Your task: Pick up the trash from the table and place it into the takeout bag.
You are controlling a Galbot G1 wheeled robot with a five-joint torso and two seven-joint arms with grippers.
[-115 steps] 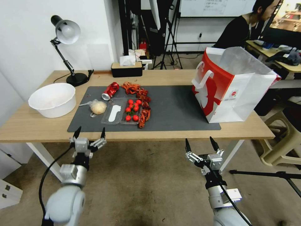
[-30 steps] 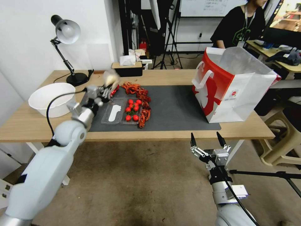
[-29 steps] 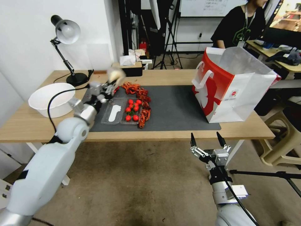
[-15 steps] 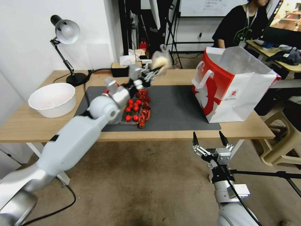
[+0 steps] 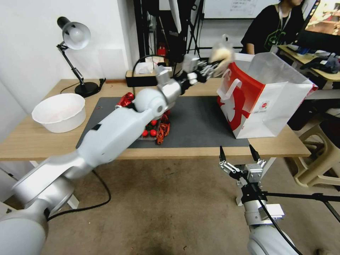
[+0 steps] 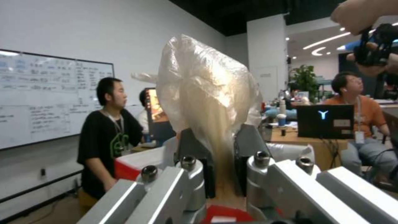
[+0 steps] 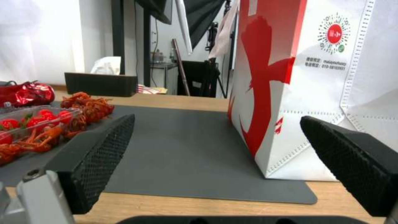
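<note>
My left gripper (image 5: pixel 212 65) is shut on a beige lump in clear wrap (image 5: pixel 221 53), held high beside the upper left rim of the takeout bag (image 5: pixel 272 102). The left wrist view shows the wrapped lump (image 6: pixel 209 102) pinched between the fingers (image 6: pixel 244 146). The white bag with its red side panel (image 7: pixel 265 77) stands on the right end of the dark grey mat (image 5: pixel 198 120). A dented red can (image 5: pixel 124 100), red leftovers (image 5: pixel 163 129) and tomatoes (image 5: pixel 152 132) lie on the mat's left part. My right gripper (image 5: pixel 239 159) hangs open in front of the table's front edge (image 5: pixel 198 152).
A white bowl (image 5: pixel 60 111) and a desk lamp (image 5: pixel 76 39) stand at the table's left end. A black tissue box (image 5: pixel 136 78) sits at the back edge. A beige stool (image 5: pixel 318 159) and a tripod leg (image 5: pixel 301 194) are right of the table.
My left arm has lifted the wrapped lump from the mat's left part and swung it rightward and up to the bag's rim. The right gripper has barely shifted.
</note>
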